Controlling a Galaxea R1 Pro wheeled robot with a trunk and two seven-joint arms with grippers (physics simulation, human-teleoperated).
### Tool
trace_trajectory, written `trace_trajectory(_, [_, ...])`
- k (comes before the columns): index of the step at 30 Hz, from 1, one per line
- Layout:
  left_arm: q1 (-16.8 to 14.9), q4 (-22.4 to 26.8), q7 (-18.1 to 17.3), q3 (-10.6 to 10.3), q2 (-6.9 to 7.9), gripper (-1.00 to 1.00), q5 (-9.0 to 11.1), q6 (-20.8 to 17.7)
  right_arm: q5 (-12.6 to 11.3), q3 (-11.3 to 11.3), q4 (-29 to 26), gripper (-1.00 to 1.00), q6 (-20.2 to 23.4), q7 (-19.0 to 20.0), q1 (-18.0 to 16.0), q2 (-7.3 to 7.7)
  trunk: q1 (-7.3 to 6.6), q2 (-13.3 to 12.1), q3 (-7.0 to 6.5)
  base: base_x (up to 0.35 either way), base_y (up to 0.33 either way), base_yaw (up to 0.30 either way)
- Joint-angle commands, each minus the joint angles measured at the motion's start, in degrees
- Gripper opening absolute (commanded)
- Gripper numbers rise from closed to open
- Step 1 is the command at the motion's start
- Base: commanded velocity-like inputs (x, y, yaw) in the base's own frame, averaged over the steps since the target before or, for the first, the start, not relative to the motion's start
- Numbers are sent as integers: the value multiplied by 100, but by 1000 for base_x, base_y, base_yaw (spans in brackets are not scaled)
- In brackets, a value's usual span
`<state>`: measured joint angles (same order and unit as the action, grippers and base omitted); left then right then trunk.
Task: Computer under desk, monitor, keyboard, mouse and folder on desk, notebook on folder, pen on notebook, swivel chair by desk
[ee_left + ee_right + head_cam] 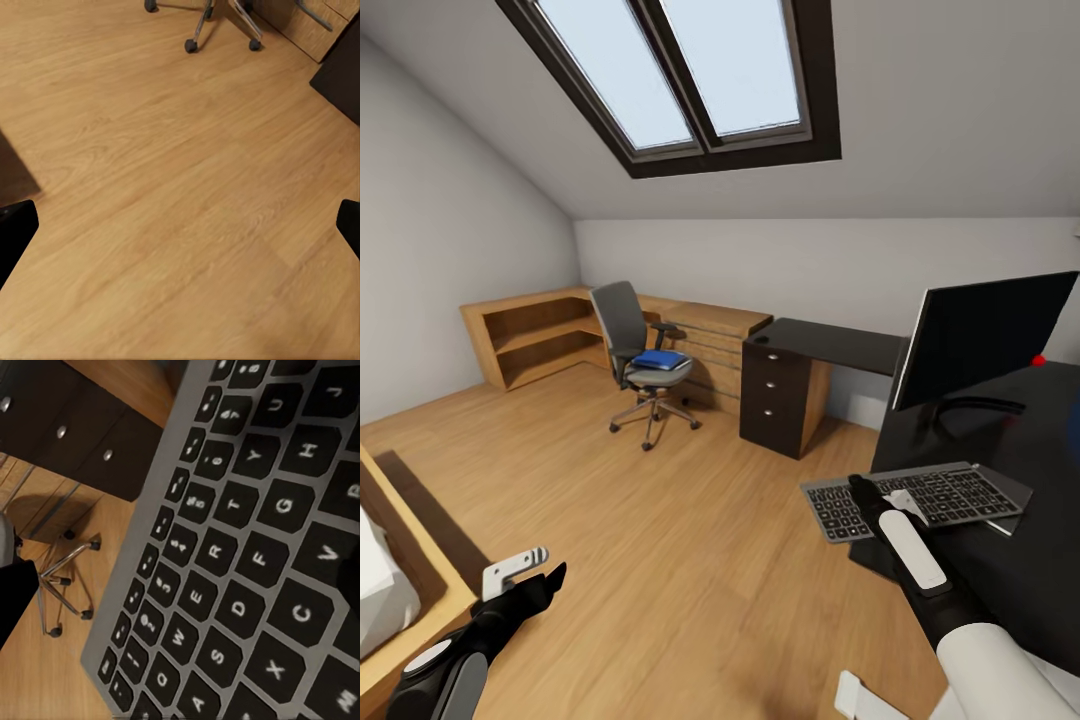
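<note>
While the right tool (872, 497) sits on the slim grey keyboard (920, 497), grip state unreadable, that keyboard overhangs the glossy black desk (1020, 450) edge: a push could tip it off. Left tool (525, 573) gapes wide over wood floor. Beyond: monitor (980, 335); blue folder (660, 359) on the grey chair (635, 345).

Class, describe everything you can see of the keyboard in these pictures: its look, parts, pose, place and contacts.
The keyboard is slim, with a silver-grey frame and black keys bearing pale letters, clear in the right wrist view. It lies flat at the edge of the desk, in front of the monitor, its left end jutting over the floor. The right gripper is over its back edge; whether it grips is unclear.
</note>
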<state>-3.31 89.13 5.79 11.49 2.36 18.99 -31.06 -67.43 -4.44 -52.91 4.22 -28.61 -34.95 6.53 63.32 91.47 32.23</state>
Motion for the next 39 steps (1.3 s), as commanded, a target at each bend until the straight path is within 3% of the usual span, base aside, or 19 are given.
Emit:
trace_trajectory(1, [-3,8,47,-5,2,100,61,-40,-16,-16,-9,100,15,-39,-3,6,2,3,6,104,0,0])
trace_trajectory(19, [-3,8,49,-6,2,100,61,-67,-16,-13,-18,100,0,-42,-3,6,2,3,6,10,0,0])
trace_trajectory(39, [-3,8,51,-6,4,100,61,-75,-16,-13,-21,100,-9,-42,-3,6,2,3,6,-87,0,0])
